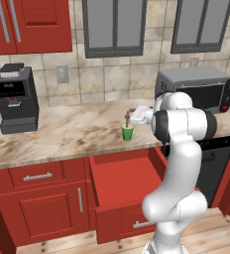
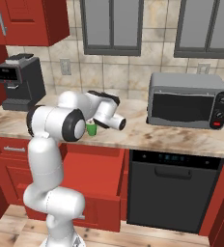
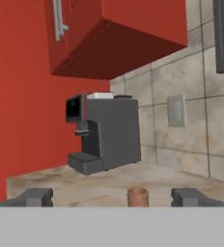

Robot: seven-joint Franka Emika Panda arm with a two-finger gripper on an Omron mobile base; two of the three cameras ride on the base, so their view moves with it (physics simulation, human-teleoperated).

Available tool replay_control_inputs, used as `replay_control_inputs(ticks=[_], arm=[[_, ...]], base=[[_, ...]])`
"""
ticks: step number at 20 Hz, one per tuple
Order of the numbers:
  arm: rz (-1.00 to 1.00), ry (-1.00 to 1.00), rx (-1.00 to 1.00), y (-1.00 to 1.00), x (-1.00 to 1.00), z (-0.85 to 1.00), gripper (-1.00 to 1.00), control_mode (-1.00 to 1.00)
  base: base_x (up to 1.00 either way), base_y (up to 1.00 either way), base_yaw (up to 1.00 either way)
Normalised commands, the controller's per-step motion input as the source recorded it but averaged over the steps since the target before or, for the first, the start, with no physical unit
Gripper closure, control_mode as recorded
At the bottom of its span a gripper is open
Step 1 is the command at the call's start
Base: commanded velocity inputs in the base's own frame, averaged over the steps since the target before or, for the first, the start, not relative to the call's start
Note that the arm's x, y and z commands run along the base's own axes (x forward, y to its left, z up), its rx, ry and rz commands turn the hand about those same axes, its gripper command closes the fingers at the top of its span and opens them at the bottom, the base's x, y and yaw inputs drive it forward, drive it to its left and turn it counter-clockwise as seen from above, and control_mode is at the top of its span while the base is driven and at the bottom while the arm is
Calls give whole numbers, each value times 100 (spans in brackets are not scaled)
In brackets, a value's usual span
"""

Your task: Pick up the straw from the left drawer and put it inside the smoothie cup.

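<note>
Two dark fingertips [image 3: 36,197] set wide apart at the bottom of the hand view, holding nothing, with the round tan top of the straw [image 3: 137,196] between them and touching neither. Gripper [image 1: 128,118] just above the smoothie cup [image 1: 128,132], green, upright near the front edge of the worktop [image 1: 67,134], about midway along it. Straw standing in the cup. Left drawer [image 1: 122,181] pulled open below the worktop's front edge, red floor bare. Coffee machine [image 1: 14,97] at the worktop's left end against the wall; toaster oven [image 1: 196,89] at the right end.
</note>
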Motion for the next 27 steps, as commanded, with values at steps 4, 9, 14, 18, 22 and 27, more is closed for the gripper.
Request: replay_control_inputs(ticks=[4, 9, 14, 18, 22, 27], arm=[[0, -5, 0, -5, -49, 53, -100, -100], [0, -4, 0, -7, -74, 77, -100, -100], [0, -5, -4, -3, -86, 67, -100, -100], [0, -9, -8, 0, -100, 43, -100, -100], [0, -14, -9, 0, -100, 36, -100, -100], [0, -16, -14, 0, -100, 40, -100, -100]], base=[[0, 0, 0], [0, 0, 0], [0, 0, 0], [0, 0, 0], [0, 0, 0], [0, 0, 0]])
